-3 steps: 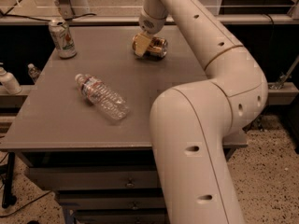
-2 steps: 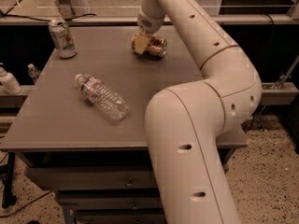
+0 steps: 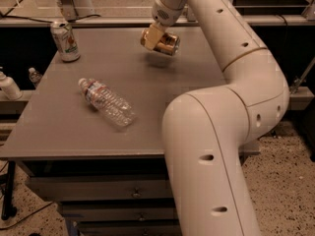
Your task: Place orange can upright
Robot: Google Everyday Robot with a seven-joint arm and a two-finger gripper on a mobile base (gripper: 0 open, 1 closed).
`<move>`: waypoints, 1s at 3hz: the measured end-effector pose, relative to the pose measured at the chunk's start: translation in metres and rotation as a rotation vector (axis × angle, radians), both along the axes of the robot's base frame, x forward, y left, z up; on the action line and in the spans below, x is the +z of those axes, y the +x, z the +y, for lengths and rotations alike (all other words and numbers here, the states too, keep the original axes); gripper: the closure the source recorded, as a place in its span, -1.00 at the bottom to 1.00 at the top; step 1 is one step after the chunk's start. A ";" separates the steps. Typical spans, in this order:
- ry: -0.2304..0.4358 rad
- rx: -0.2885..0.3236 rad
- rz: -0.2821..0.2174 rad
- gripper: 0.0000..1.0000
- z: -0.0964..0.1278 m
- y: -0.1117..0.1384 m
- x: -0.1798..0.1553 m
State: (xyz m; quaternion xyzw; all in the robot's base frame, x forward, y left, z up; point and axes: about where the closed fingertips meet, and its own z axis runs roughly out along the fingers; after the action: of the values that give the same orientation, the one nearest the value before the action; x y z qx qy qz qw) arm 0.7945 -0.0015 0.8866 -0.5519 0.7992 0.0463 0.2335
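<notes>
Lifting a little higher than it was 1 second ago, the gripper is holding the orange can over the far middle of the table. A soft shadow is now showing on the grey top below the can and apart from it, so the can is hanging clear of the surface. The arm is also leaning slightly further right across the view than before, while the white can is standing upright at the far left corner and the water bottle is lying on its side toward the near left, both just where they were. The orange can is lying roughly sideways in the grip, its long axis running left to right with the right end dipping a little. Its body is glinting metallic orange-gold with darker bands, and its right end is showing as a rounded rim. The fingers are closing on the can near its left end, and 1 pale finger is crossing in front of it there. That finger is hiding the can's left end, the second finger is sitting out of sight behind the can, and any label markings are too faint to read. The big elbow of the arm is covering the table's near right corner, and the arm's base is running out of the bottom edge.
</notes>
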 end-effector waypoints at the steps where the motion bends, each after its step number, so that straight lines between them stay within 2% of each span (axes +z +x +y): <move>1: 0.135 0.009 -0.019 1.00 -0.014 -0.020 0.036; 3: 0.486 0.045 -0.036 1.00 -0.052 -0.073 0.084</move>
State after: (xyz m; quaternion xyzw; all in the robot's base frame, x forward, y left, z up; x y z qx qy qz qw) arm 0.7217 -0.0538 0.9710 -0.4981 0.7478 0.2326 0.3723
